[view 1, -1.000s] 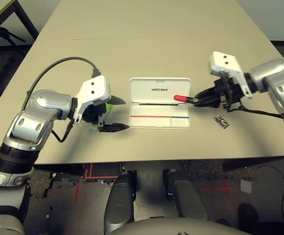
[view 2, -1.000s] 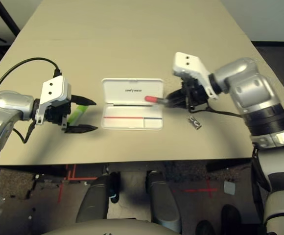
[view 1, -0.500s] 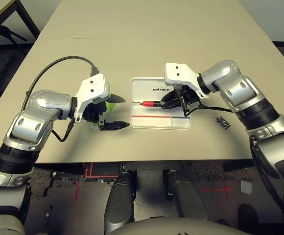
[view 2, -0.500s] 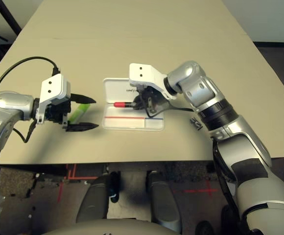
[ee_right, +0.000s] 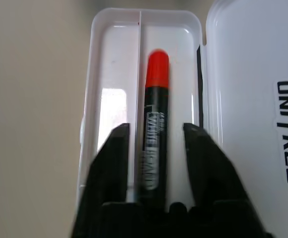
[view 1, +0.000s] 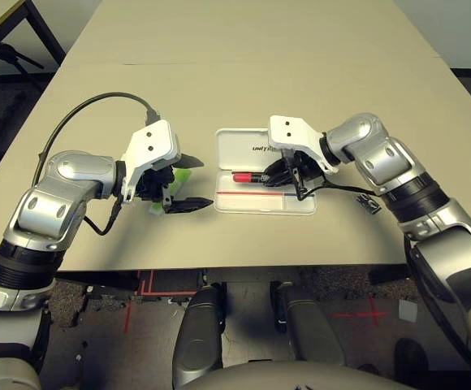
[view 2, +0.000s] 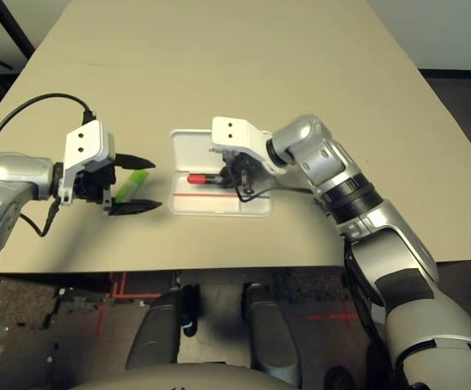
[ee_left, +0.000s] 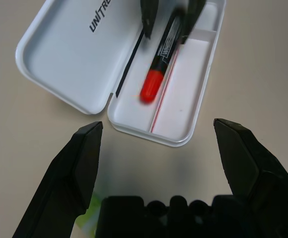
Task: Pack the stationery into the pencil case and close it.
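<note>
- With lid swung flat open on the tan table, pencil case sits mid-table between both arms; "UNITREE" lettering readable on lid, red and blue stripes along tray floor.
- Right gripper parked over tray, jaws apart on either side of marker, small gap each side; contact with the barrel can't be confirmed from the wrist view.
- Marker lying lengthwise in tray compartment next to hinge, red cap pointing toward robot's left, black body with white print running back between right fingers.
- Thin divider rib alongside marker, second compartment beyond it toward the tray's outer wall.
- Left gripper off case's left end, jaws spread wide, nothing between them; hovering just short of case's corner.
- Light-green pen on table under/behind left gripper, partly hidden by gripper body; green sliver also visible near left finger.
- Black-and-silver clip on table right of case, just beyond right forearm, apart from case.
- Black cable looping from left wrist over the arm.
</note>
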